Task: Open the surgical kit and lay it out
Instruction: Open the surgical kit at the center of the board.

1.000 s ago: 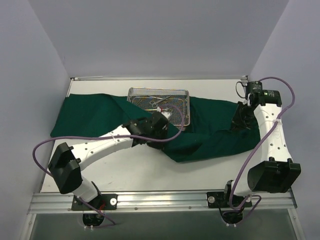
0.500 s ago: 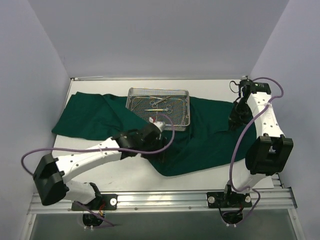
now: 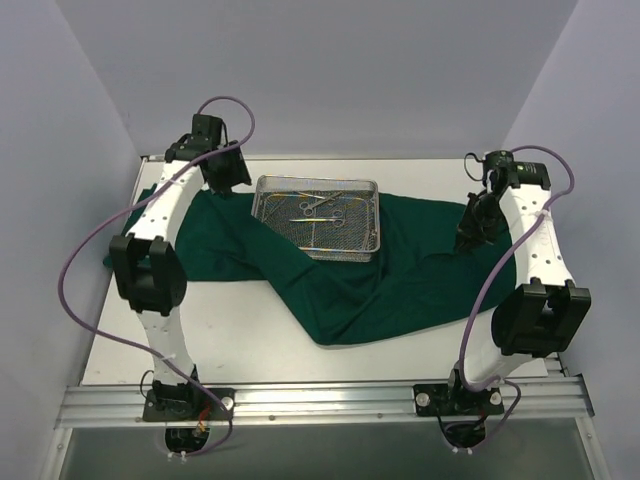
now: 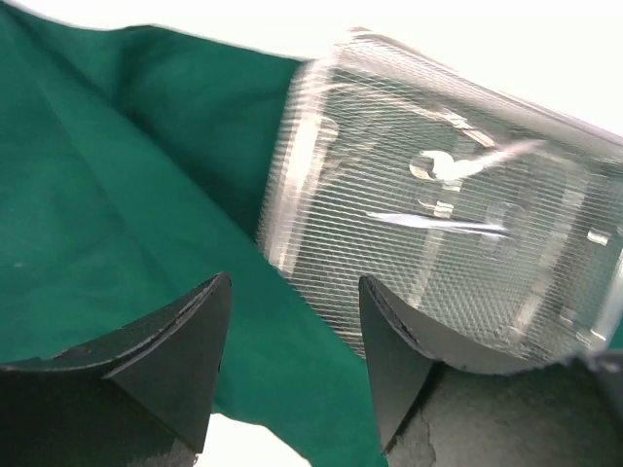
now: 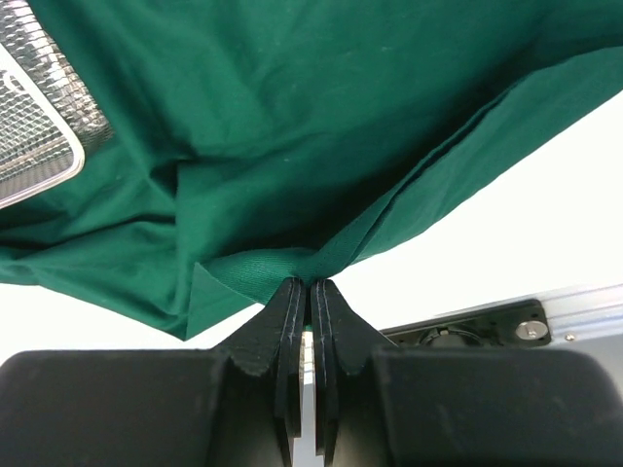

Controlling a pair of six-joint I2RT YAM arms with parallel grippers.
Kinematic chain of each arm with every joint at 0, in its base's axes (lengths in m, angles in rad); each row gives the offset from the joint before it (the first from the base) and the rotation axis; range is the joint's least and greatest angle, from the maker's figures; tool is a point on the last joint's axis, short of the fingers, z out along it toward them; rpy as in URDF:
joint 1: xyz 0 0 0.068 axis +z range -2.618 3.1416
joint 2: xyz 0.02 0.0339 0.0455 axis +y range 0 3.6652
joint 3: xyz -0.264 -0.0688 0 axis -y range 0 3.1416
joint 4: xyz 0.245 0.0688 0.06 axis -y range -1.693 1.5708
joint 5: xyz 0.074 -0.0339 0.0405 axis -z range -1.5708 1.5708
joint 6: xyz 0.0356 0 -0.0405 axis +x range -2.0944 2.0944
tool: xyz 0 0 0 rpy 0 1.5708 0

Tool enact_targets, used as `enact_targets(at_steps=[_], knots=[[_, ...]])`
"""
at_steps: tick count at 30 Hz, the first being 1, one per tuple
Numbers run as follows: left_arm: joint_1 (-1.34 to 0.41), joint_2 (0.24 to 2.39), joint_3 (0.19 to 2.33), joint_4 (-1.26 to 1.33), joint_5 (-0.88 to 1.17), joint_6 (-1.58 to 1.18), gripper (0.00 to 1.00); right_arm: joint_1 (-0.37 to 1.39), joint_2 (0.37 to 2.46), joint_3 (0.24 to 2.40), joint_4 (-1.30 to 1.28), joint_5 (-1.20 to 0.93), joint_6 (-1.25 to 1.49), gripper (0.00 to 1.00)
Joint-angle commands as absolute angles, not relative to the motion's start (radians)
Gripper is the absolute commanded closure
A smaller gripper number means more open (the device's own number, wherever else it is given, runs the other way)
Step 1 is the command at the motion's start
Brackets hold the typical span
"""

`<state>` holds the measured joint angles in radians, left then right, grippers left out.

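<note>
**Drape falls clear of the tray as the left arm lets go**

The left gripper, which a second ago pinched the large dark green cloth drape at the near side of the rectangular silver wire-mesh tray, now hangs empty with its jaws apart, just off the tray's far-left corner. The tray sits uncovered on the drape, with small steel scissor-like instruments lying inside it. In front of the tray, the released fold lies loose and rumpled. To the tray's right, the right gripper stays clamped tight on the drape's edge. The unwrapping looks largely done, but the cloth is not yet flat and the instruments are not yet laid out.
</note>
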<state>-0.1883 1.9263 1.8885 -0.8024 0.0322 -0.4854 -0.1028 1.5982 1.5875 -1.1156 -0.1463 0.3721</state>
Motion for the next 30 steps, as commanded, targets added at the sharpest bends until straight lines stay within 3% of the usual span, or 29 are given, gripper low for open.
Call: enact_targets(at_steps=[1,7,30], knots=[[-0.134,2.087,2.102,-1.009,0.015,-0.448,0.37,-0.094,1.548,1.583,-1.129,-0.181,0.370,1.00],[-0.075,2.265,2.259,-1.051,0.009,-0.471,0.40,-0.100,1.557,1.585,-1.129,-0.187,0.368,1.00],[0.069,2.479,2.459,-1.019,0.037,-0.456,0.51,-0.109,1.605,1.580,-1.121,-0.170,0.393,1.00]])
